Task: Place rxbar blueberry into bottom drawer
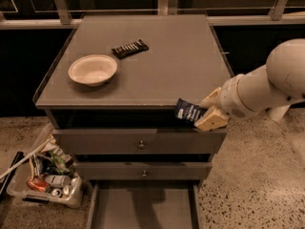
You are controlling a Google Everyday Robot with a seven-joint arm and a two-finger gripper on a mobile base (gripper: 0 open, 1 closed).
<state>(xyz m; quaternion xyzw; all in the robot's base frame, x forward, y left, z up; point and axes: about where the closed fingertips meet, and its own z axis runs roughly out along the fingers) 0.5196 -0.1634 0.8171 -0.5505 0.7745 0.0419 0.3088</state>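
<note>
**A:** Rxbar blueberry (188,111), where is it?

**B:** At the cabinet's (167,73) front right corner, just past the front edge of the top. It hangs tilted in front of the dark recess above the uppermost drawer, resting on nothing.

**A:** What holds it?

**B:** The gripper (201,114), at that same corner on a white arm (259,89) reaching in from the cabinet's right. Its 2 tan fingers (213,119) pinch the right end of the blue wrapper. One is above and one below, with only the bar's thickness between them.

**A:** And the bottom drawer?

**B:** The bottom drawer (143,209) is pulled out at the cabinet's foot, with its grey floor showing. The bar is well above it. The 2 upper drawers (138,141) sit flush in the cabinet, each with a small knob.

**A:** Anything else?

**B:** A pale bowl (93,69) sits on the left side of the cabinet top. A dark wrapped bar (129,48) lies just behind it. A clear bin (47,187) of cans stands on the floor left of the cabinet's base.
</note>
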